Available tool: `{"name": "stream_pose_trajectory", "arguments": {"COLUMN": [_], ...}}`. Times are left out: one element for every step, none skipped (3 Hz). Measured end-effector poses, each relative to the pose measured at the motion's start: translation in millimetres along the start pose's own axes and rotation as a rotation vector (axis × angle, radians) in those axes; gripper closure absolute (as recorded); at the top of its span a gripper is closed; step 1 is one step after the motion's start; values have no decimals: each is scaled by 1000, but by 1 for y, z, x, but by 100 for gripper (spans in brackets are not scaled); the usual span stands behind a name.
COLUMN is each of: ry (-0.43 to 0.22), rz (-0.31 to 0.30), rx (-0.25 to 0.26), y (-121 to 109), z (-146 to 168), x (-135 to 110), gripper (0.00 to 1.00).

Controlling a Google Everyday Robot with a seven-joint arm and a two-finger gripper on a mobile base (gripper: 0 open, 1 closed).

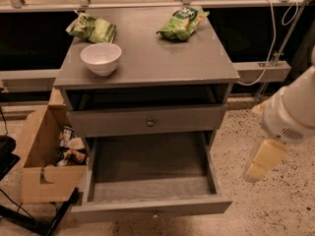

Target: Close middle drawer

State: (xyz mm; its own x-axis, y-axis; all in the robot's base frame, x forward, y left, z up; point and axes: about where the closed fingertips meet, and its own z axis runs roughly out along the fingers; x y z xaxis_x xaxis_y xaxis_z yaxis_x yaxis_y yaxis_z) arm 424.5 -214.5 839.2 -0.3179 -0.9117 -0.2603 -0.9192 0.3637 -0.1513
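The grey cabinet stands in the middle of the camera view. The middle drawer is pulled far out toward me. It is wide, shallow and empty, and its flat front has a small round knob at the bottom edge of the view. Above it, the upper drawer front with its knob sits nearly flush, with a dark gap over it. My gripper, cream-coloured on a white arm, hangs at the right, beside the open drawer's right side and apart from it.
A white bowl and two green snack bags lie on the cabinet top. An open cardboard box with clutter stands left of the cabinet. A black stand is at far left. Cables hang at right. The floor is speckled.
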Motion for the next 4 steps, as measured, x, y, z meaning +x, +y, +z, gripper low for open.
{"name": "stream_pose_trajectory", "arguments": {"ry": [-26,-42,-43,-42], "rz": [85,164,254,264], "rx": [-63,-111,-183,-198], "y": [26,58,89,95], "z": [77,144,184,191], "x": [25,49,75,78], "gripper": [0,0,0,0]}}
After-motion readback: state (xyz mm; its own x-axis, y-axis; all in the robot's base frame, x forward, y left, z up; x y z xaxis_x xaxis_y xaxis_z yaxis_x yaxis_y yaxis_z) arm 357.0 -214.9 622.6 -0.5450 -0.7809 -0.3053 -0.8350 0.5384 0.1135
